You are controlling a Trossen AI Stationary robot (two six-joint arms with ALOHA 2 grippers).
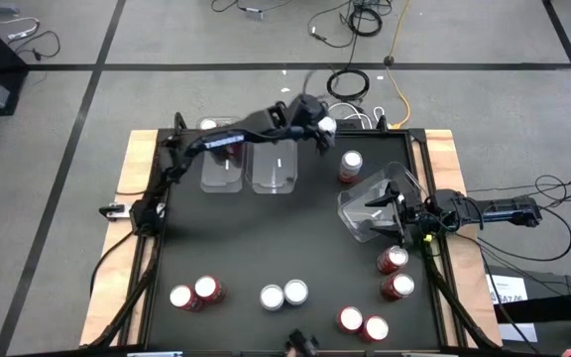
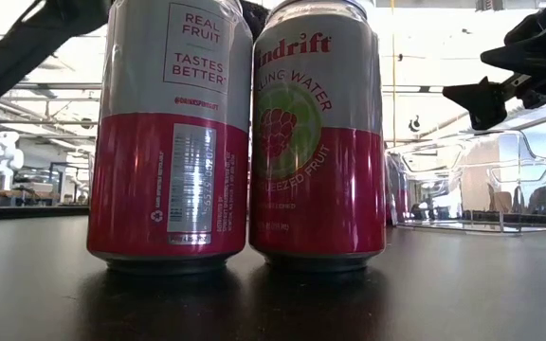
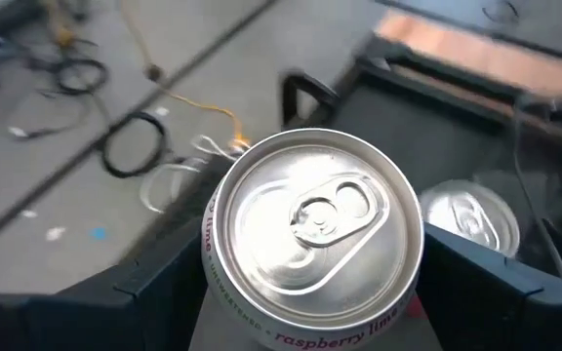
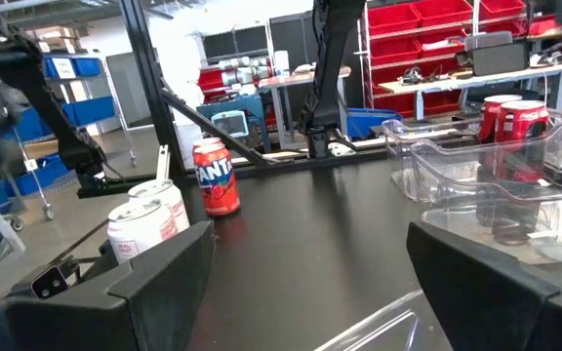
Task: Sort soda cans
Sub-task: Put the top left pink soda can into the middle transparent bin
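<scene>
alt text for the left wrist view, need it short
A soda can with a shiny silver top and pull tab fills the picture, sitting between the left gripper's two dark fingers, which stand on either side of it. A second can top shows beyond it on the dark table, with cables on the floor behind.

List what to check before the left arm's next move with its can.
1. Grip: can sits between both fingers of the left gripper: ok.
2. Can type: rim reads "raspberry lime"; body colour: cannot tell.
3. Far bins upright and open on top: ok.
4. Third bin tilted at the open right gripper: not ok.
5. Red can stands near the held can, apart from it: ok.
</scene>
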